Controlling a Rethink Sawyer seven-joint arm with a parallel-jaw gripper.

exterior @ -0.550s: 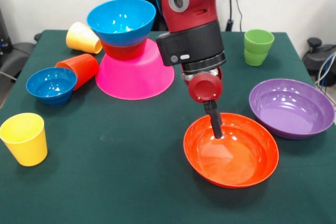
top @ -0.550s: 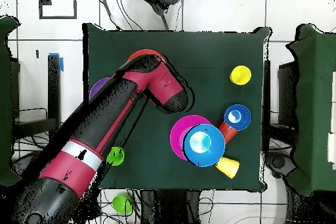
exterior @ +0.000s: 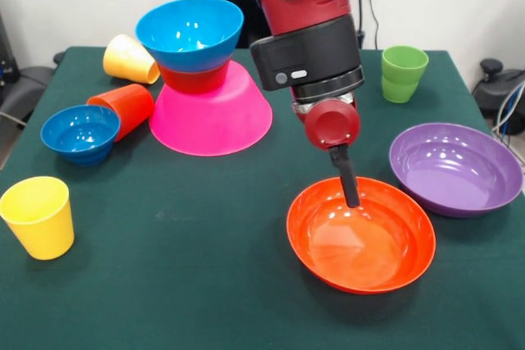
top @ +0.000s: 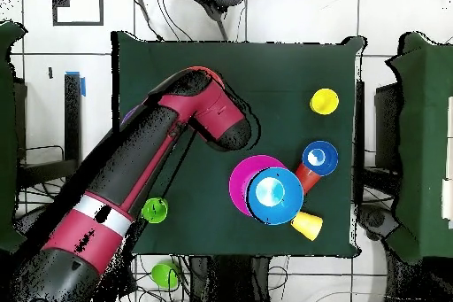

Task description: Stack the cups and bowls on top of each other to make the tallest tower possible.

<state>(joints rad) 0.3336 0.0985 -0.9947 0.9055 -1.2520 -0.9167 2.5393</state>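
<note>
The tower stands at the back left: a large pink bowl (exterior: pixel 212 116) upside down, a small orange bowl (exterior: pixel 194 80) on it, and a medium blue bowl (exterior: pixel 190 30) upright on top. From overhead the blue bowl (top: pixel 274 195) covers most of the pink one (top: pixel 239 183). My gripper (exterior: pixel 352 199) hangs above the wide shallow orange bowl (exterior: pixel 361 235), at its far rim. The arm (top: pixel 159 170) hides this bowl and the gripper from overhead. The wide purple bowl (exterior: pixel 455 168) sits to the right of the orange one.
A yellow cup (exterior: pixel 130 59) and an orange-red cup (exterior: pixel 125 108) lie on their sides left of the tower, beside the small blue bowl (exterior: pixel 80 133). Another yellow cup (exterior: pixel 38 216) stands at the front left. A green cup (exterior: pixel 404 73) stands at the back right.
</note>
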